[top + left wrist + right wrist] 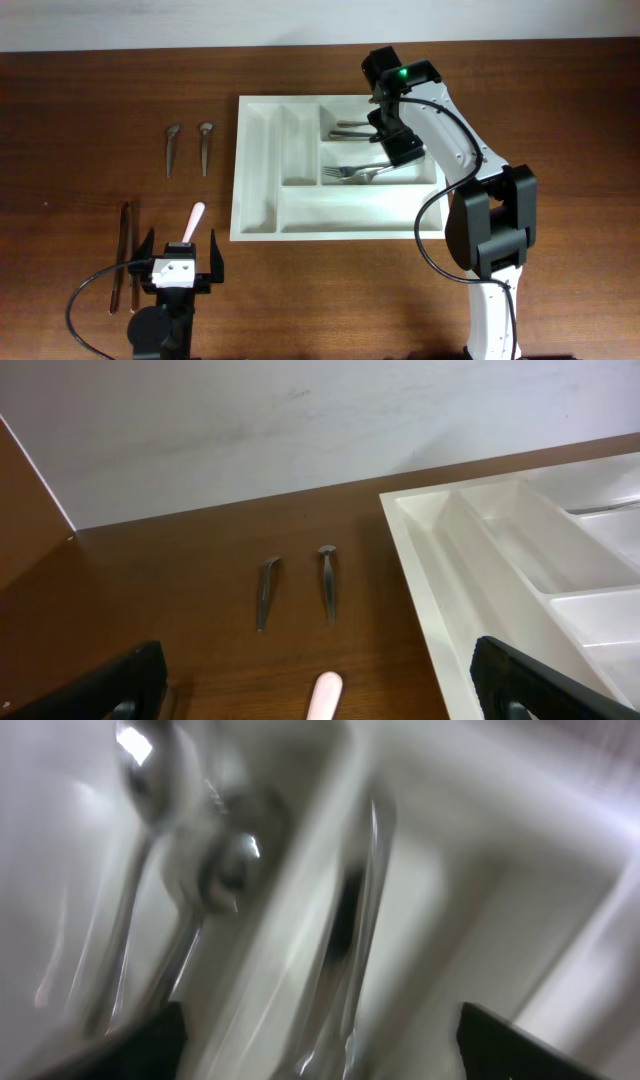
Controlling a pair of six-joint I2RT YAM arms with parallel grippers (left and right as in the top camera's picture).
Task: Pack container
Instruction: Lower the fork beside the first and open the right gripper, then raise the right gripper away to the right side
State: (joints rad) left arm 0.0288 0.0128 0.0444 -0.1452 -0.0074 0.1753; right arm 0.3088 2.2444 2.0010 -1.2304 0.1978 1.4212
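Overhead: the container (340, 213) sits mid-desk, nearer the far edge of the desk (80, 100), with spoons (350, 128) in its far long compartment and a fork (352, 172) in the middle one; the near long compartment and both narrow ones look bare. My right gripper (392, 148) hangs over the two filled compartments at the container's right end. My left gripper (180, 262) sits by the desk's front edge, spread and empty, with a pink-handled piece (193, 220) just beyond it and long thin utensils (124, 245) just to its left. Left wrist: one short metal piece (265, 592) and a second short metal piece (328, 582) lie on the desk left of the container. Right wrist, blurred: my fingers (150, 1040) stand wide apart above a divider, gripping nothing I can make out. I judge the packing partly done, with several pieces left outside.
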